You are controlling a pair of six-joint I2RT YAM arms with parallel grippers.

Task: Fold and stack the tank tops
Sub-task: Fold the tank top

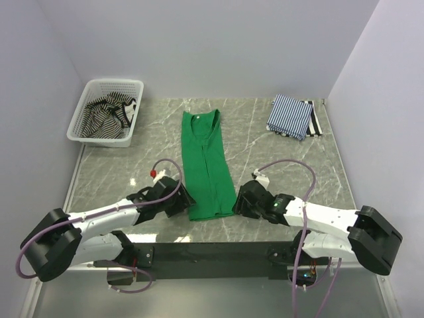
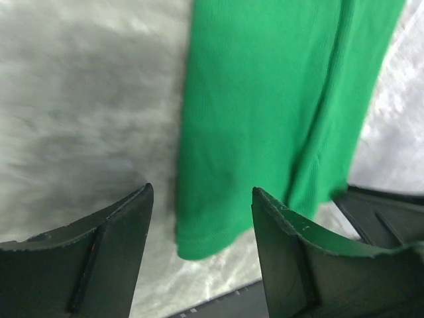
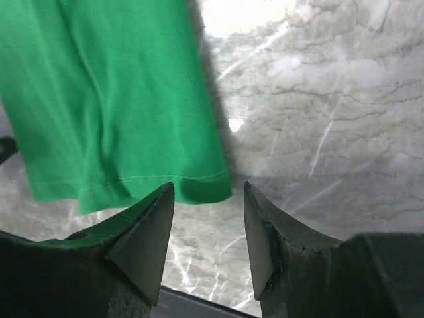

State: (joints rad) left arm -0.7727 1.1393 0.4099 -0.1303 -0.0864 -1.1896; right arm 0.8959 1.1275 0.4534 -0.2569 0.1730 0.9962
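The green tank top (image 1: pixel 207 165) lies in the middle of the marble table (image 1: pixel 278 172), already folded lengthwise into a narrow strip; its neckline points to the top of the overhead frame and its hem to the bottom, near the arm bases. The left gripper (image 2: pixel 202 192) sits at the lower left corner of the hem, jaws spread and gripping nothing; its wrist view shows the corner of the cloth beyond the gap between the fingers. The right gripper (image 3: pixel 209 187) sits at the lower right corner, jaws likewise apart and empty; the stitched hem corner shows in the gap between the fingertips, reaching almost across it.

At the upper right of the overhead frame the blue-and-white striped top (image 1: pixel 289 114) rests folded, a bolder striped edge showing under its right side; at the upper left the white mesh basket (image 1: pixel 78 120) holds the black-and-white striped top (image 1: pixel 109 111), crumpled.

The step in hand looks like the crosswise fold of the green top; the next move probably calls for both grippers to come down on their hem corners, catch every layer, then lift and carry the hem evenly toward the neckline; uneven travel would likely skew the strip.
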